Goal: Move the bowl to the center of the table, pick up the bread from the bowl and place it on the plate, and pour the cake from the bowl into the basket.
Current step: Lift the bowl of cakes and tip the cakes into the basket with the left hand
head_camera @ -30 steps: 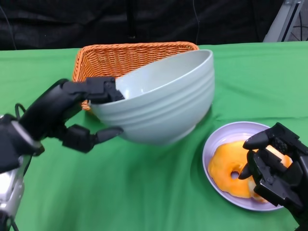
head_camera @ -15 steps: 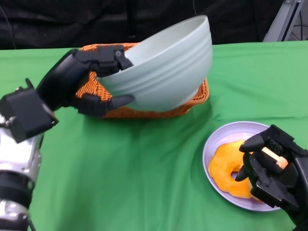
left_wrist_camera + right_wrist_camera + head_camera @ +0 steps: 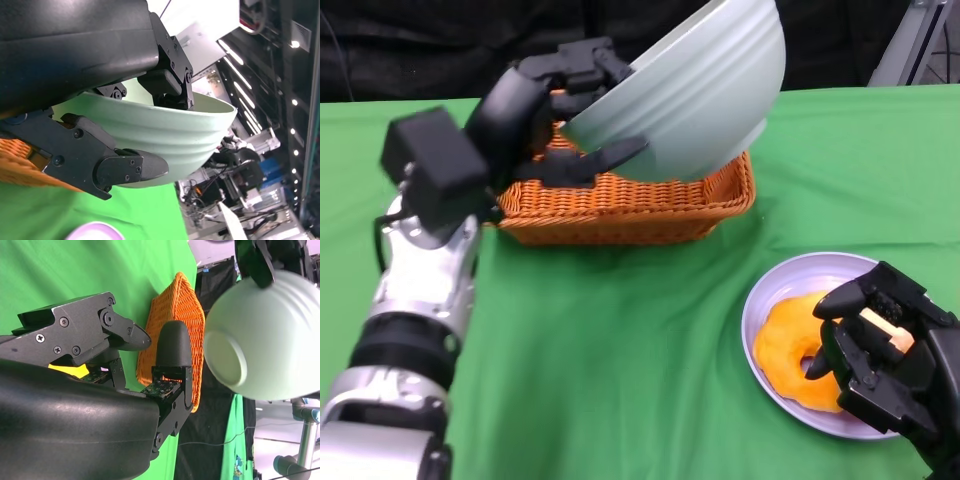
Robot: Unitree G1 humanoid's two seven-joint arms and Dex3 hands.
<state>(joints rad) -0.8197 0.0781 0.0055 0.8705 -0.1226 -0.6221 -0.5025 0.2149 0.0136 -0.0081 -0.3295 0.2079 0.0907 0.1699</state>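
Fingers of left hand (image 3: pixel 535 110) grip one tilted bowl (image 3: pixel 695 95) over one basket (image 3: pixel 620 205); right hand (image 3: pixel 880 350) curled, empty

pale green bowl (image 3: pixel 165 132) in left hand (image 3: pixel 100 115) fingers (image 3: pixel 132 167)

Light falls even and bright from overhead, so the green cloth (image 3: pixel 620 330) glows flat, with only a soft shadow under the basket (image 3: pixel 620 215). Ceiling strip lamps (image 3: pixel 250 70) glare in the left wrist view, whose far background is soft. Both wrist views blur and bulge the nearest black shell (image 3: pixel 65 425).
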